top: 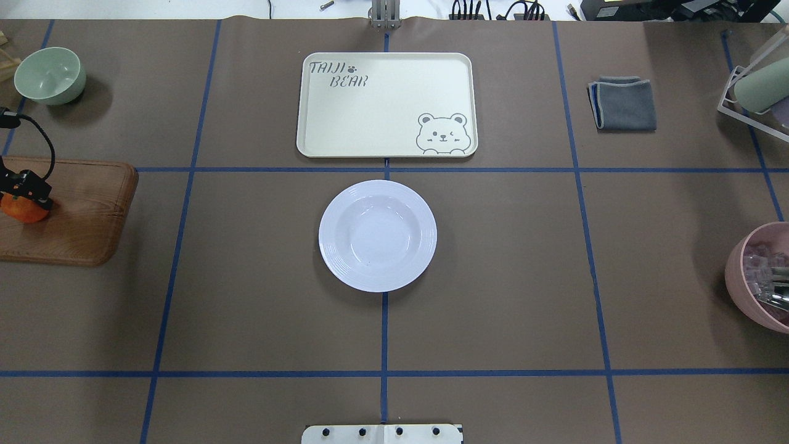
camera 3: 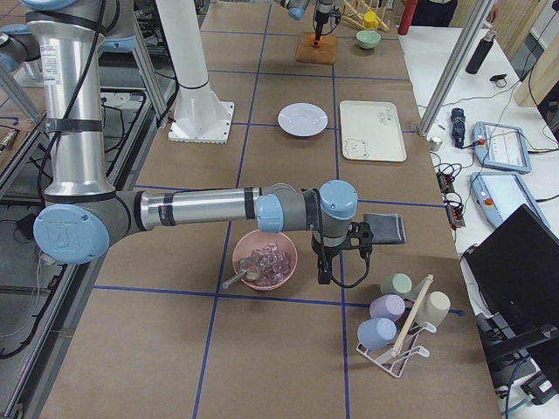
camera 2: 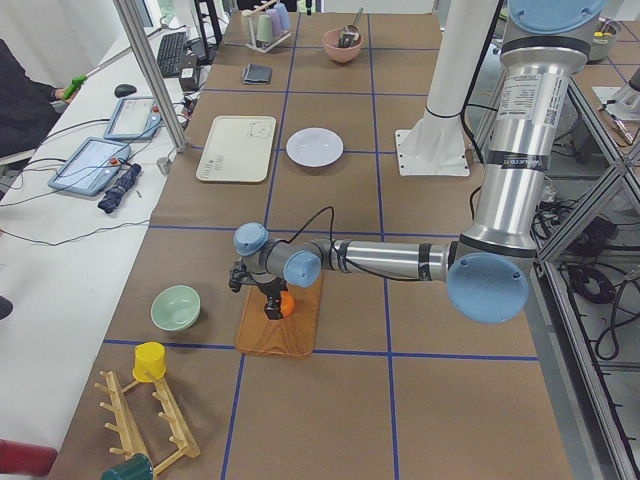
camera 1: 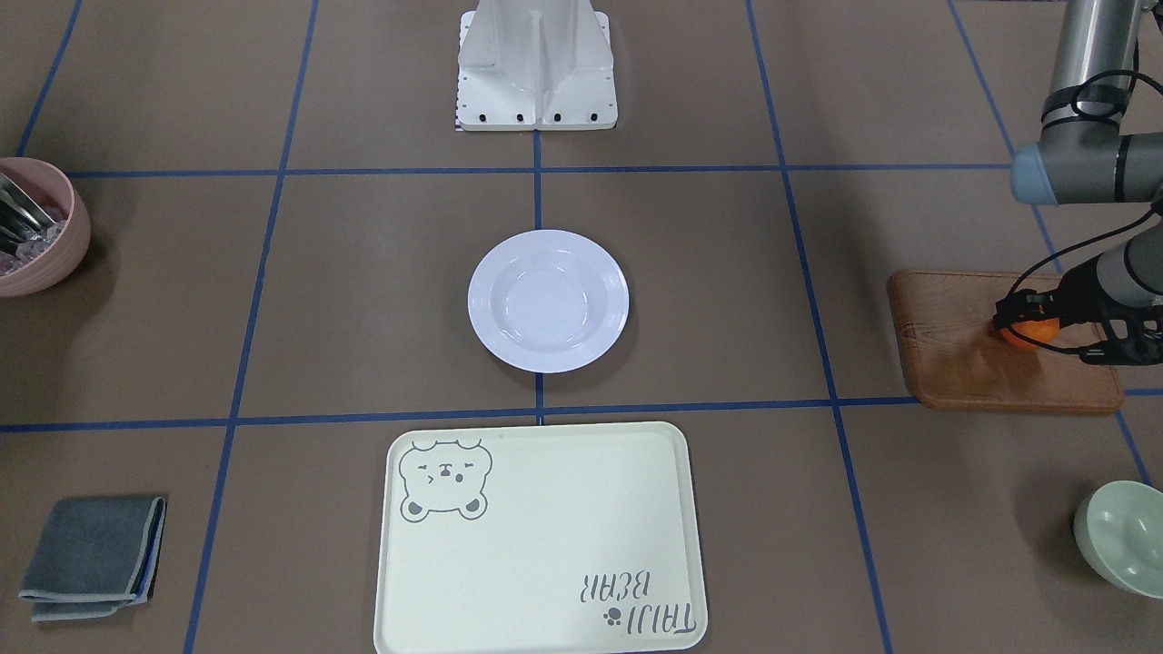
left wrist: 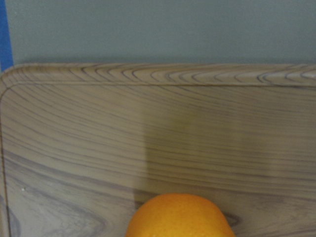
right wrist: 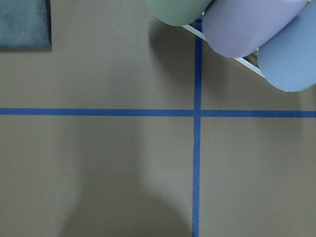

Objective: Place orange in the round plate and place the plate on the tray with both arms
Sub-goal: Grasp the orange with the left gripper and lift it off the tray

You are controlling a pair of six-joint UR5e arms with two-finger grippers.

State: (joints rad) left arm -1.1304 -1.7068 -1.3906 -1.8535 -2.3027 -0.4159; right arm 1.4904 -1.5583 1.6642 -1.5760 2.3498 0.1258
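The left end effector [camera 1: 1031, 320] is down at the wooden board [camera 1: 963, 363], out by the robot's left end of the surface [camera 1: 363, 300], and the orange [camera 1: 1031, 334] sits right under it, between its black fingers. From where I stand the fingers hug the fruit on either side, but I cannot tell whether they are actually pressing on it. The wrist camera shows the orange low in its view with bare wood grain around it. The round plate [camera 1: 491, 272] lies well away from that end effector, off toward the middle of the surface and in line with the robot's base, with nothing in it. The tray [camera 1: 545, 545] sits just past the plate on the side away from the robot, also well apart from the end effector, its bear drawing and lettering uncovered. A pale green bowl [camera 1: 1122, 536] stands near the left end effector, beyond the board's outer edge. At the other end, the right end effector [camera 3: 325, 275] hangs above the surface just beside a pink bowl [camera 3: 238, 257], with a folded grey cloth [camera 3: 384, 229] close on its other side and a rack of pastel cups [camera 3: 397, 310] nearby; how wide it stands I cannot tell.
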